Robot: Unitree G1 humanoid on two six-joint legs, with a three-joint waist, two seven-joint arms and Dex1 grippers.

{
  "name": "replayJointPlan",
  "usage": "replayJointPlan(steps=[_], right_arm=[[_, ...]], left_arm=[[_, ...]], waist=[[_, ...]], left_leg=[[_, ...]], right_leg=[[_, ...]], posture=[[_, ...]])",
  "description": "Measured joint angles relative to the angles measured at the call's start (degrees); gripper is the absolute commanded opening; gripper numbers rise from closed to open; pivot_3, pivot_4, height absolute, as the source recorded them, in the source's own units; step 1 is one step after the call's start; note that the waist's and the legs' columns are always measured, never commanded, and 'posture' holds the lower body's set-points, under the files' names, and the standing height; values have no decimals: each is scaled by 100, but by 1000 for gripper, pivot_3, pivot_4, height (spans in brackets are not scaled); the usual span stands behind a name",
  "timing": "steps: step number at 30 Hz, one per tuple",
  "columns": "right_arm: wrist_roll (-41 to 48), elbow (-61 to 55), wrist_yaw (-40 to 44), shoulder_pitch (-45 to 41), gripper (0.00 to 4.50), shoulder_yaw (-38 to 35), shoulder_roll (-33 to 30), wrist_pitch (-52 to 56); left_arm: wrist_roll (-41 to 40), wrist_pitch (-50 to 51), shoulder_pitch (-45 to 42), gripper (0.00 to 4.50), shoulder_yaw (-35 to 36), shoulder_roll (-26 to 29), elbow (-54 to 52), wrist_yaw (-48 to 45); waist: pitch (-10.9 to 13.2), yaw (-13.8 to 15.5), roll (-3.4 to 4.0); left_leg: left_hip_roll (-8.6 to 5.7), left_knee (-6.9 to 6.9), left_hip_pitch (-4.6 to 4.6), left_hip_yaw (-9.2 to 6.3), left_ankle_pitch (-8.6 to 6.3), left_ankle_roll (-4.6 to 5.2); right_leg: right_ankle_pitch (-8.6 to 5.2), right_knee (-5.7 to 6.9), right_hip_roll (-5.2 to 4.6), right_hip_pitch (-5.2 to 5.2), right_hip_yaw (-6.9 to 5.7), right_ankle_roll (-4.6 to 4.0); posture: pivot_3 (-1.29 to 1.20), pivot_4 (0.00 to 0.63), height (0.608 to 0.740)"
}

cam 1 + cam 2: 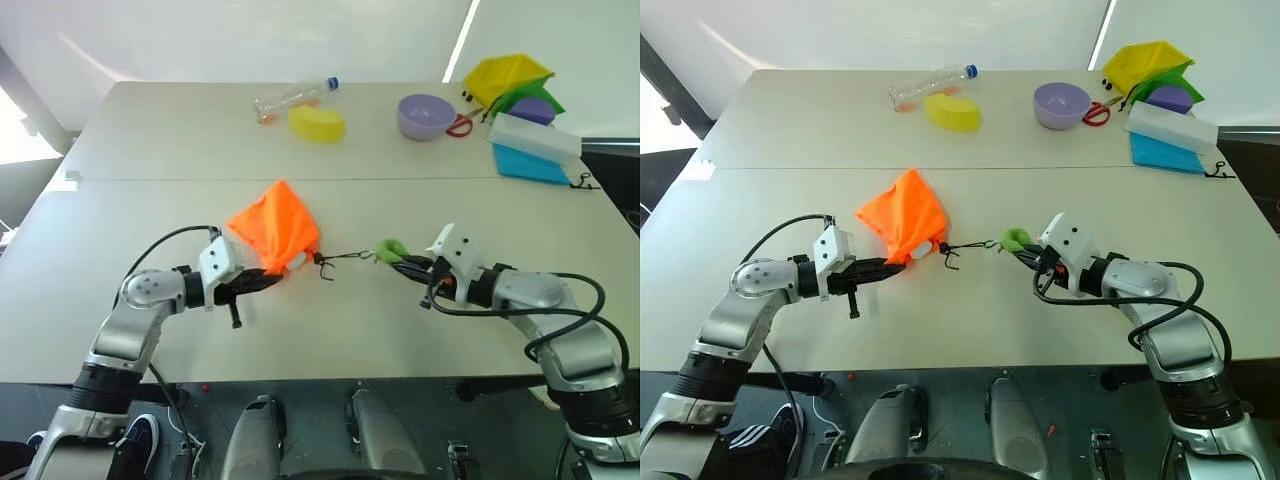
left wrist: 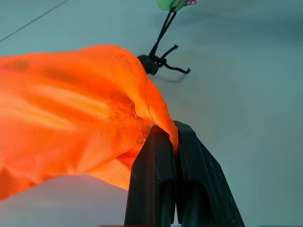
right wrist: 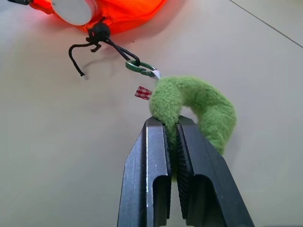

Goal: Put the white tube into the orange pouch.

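The orange pouch stands at counter centre, its gathered mouth pointing to 3 o'clock; the white tube cap protrudes there. Left gripper, reaching from 9 o'clock, clamps the fabric. Right gripper, reaching from 3 o'clock, clamps the green plush loop on the cord.

White tube: only its round end shows at the orange pouch mouth; body hidden inside fabric. Pouch cut off by frame edge in both wrist views.
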Motion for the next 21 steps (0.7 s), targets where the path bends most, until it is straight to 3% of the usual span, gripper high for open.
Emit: replayJointPlan(steps=[16,19,21], right_arm=[[16,522,383,144,43,-338,-538,-618],[11,524,359,158,0,-346,-534,-609],[9,527,329,159,0,-364,-533,-604]], left_arm=[[13,-326,59,0,-63,206,215,-237],[-282,214,82,871,-63,177,167,-307],[-392,407,152,1815,-62,109,109,-309]], waist=[[-1,17,-1],[0,17,0],[0,16,0]], left_leg=[[0,6,6,-1,0,0],[1,6,7,-1,0,0],[1,6,8,-1,0,0]], right_leg=[[0,4,1,8,0,1],[0,5,2,8,0,1],[1,5,2,9,0,2]], posture=[[0,150,740],[0,150,740],[0,150,740]])
